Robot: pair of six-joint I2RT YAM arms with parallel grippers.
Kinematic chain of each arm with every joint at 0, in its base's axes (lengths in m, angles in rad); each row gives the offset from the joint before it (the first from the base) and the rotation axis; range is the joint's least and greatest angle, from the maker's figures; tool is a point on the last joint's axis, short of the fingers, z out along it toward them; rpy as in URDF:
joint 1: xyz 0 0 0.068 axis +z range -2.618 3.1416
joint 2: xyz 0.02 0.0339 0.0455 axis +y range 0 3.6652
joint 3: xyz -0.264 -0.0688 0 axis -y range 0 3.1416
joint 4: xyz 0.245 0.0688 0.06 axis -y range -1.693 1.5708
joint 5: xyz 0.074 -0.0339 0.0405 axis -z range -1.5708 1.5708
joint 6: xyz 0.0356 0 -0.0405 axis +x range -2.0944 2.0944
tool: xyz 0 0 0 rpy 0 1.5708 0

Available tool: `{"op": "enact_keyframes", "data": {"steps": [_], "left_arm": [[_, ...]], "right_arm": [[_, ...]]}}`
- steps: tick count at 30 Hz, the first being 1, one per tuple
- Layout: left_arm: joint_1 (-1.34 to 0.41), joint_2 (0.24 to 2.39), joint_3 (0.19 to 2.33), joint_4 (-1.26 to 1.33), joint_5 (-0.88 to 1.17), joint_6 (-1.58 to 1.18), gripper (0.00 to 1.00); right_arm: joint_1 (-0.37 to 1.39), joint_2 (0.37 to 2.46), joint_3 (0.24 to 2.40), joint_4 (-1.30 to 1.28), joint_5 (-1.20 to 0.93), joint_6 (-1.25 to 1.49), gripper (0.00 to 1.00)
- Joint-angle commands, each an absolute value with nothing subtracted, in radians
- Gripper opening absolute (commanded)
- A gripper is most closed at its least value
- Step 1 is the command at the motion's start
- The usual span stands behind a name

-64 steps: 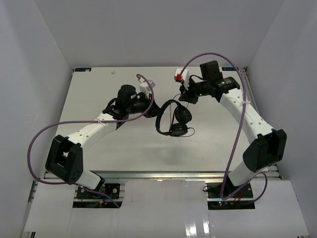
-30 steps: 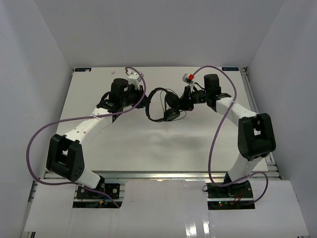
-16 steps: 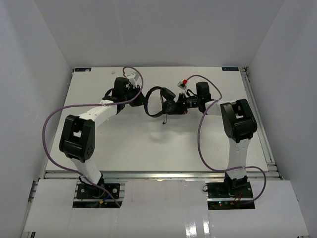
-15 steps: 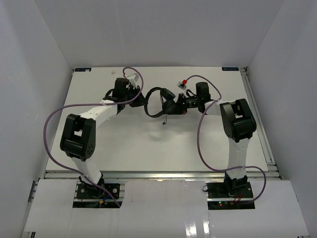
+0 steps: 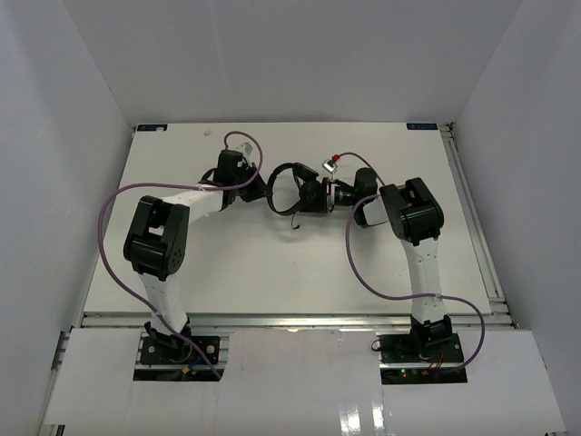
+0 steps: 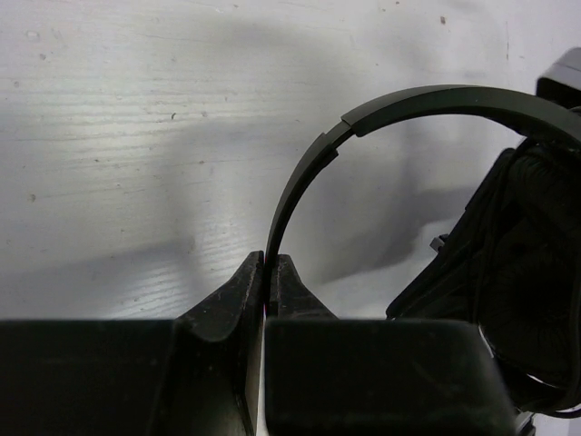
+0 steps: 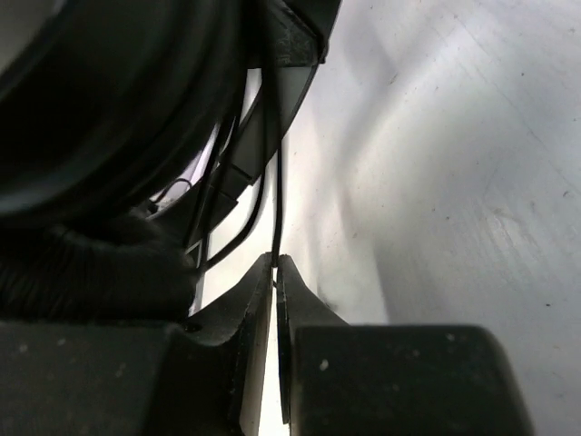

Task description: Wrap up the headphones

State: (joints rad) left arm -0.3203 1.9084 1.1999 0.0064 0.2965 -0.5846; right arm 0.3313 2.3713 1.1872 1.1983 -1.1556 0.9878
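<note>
The black headphones (image 5: 292, 182) hang between my two grippers over the far middle of the table. In the left wrist view my left gripper (image 6: 270, 264) is shut on the thin curved headband (image 6: 399, 100), which arcs up and right to a padded earcup (image 6: 519, 263). In the right wrist view my right gripper (image 7: 275, 262) is shut on the thin black cord (image 7: 277, 182), which runs straight up to the earcup (image 7: 109, 91) filling the upper left. From above, the left gripper (image 5: 267, 188) and right gripper (image 5: 315, 196) sit close together on either side of the headphones.
Thick purple robot cables (image 5: 361, 263) loop off both arms. White walls close in the table (image 5: 272, 263) on the left, right and back. A metal rail (image 5: 290, 320) runs along the near edge.
Both arms have folded inward, their elbows swinging toward the middle. The right gripper has moved left, closer to the headphones. Both grips have held.
</note>
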Motion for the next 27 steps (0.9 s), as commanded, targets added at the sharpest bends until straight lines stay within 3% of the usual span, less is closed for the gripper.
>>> {"op": "enact_keyframes", "data": {"steps": [1,8,14,22,27], "left_arm": [[-0.303,1.936,1.278,0.062,0.266,-0.668,0.0],[-0.296,2.014,1.35,-0.039,0.217,-0.721,0.0],[-0.296,2.045,1.415,-0.15,0.142,-0.716,0.0],[-0.299,2.079,1.494,-0.27,0.063,-0.703,0.0],[-0.308,2.118,1.568,-0.321,0.055,-0.701,0.0]], "right_arm": [[0.344,2.304,1.153,1.168,-1.109,0.874,0.11],[0.344,2.325,1.114,1.137,-1.072,0.876,0.18],[0.328,2.277,1.049,1.094,-1.063,0.827,0.32],[0.263,2.115,0.946,0.871,-1.067,0.62,0.48],[0.228,1.979,0.916,0.58,-1.058,0.4,0.52]]}}
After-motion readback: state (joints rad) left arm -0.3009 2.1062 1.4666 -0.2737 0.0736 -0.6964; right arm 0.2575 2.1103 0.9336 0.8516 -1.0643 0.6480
